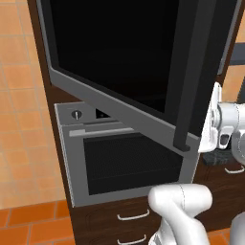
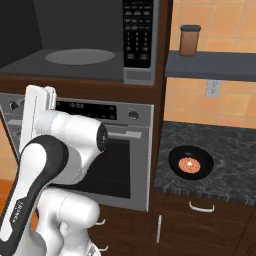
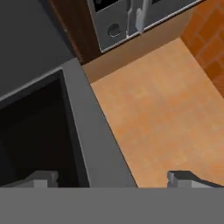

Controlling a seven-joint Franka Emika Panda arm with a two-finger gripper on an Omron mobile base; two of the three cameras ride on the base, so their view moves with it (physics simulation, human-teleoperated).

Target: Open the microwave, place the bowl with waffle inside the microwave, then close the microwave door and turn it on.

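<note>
The gripper (image 3: 111, 178) has its fingertips spread wide with nothing between them; one tip (image 3: 41, 178) sits over the dark glass at 7 o'clock in the hand view and the other over the wall at 5 o'clock, so they straddle the grey frame edge of the microwave door (image 3: 94, 131). That placement looks chosen for pushing the panel outward rather than gripping it.

In the left base view the door (image 1: 119, 62) hangs swung out toward the camera, covering the upper picture, with the oven (image 1: 129, 162) below it. In the right base view the microwave (image 2: 80, 57) stands open, its turntable bare. The arm (image 2: 55, 155) rises at 8 o'clock, bent sharply, its hand reaching left.

The bowl (image 2: 191, 162), holding the waffle (image 2: 189, 164), waits on the counter (image 2: 220, 150) at 4 o'clock, well apart from the gripper, untouched.
</note>
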